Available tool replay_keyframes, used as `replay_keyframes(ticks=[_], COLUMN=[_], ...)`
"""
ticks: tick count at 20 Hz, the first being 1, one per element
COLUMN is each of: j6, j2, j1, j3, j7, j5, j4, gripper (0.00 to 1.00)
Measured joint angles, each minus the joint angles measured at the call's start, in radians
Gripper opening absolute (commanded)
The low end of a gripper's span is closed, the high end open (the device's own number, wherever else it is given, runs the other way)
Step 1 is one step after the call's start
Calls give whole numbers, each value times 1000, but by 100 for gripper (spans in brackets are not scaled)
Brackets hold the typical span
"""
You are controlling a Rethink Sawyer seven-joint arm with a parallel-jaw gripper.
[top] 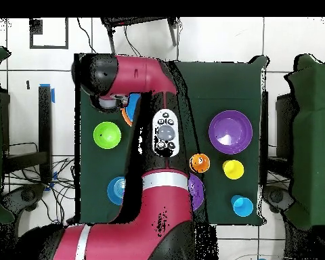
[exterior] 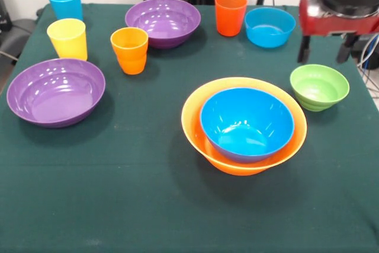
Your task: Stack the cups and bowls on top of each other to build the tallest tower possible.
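Observation:
The tower is a large orange bowl [exterior: 237, 166] with a deep blue bowl [exterior: 246, 124] nested in it, right of centre. My gripper [exterior: 324, 50] hangs open at the upper right, empty, well above and in front of the small green bowl [exterior: 319, 86]. Loose on the cloth are two purple bowls [exterior: 55, 91] [exterior: 163, 22], a light blue bowl [exterior: 270, 26], and cups in light blue [exterior: 65, 2], yellow [exterior: 67, 38], orange [exterior: 129, 50] and red-orange [exterior: 230, 13]. In the overhead view the arm [top: 135, 78] hides the gripper and most of the tower; the green bowl [top: 106, 135] shows beside it.
A dark green cloth [exterior: 118, 194] covers the table. Cables and dark equipment lie beyond the table's right edge [exterior: 370, 57]. In the overhead view the arm also covers part of one purple bowl [top: 196, 193].

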Motion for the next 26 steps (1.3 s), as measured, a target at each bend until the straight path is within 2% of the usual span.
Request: replay_keyframes(ticks=[3, 7, 12, 14, 26], j6=[0, -28, -131, -203, -413], j2=[-23, -65, -118, -140, -176], j1=[26, 52, 67, 70, 98], j3=[-7, -18, -26, -29, -52], j7=[0, 0, 0, 0, 0], j5=[0, 0, 0, 0, 0], j4=[10, 69, 174, 231, 413], gripper=[100, 100, 100, 100, 100])
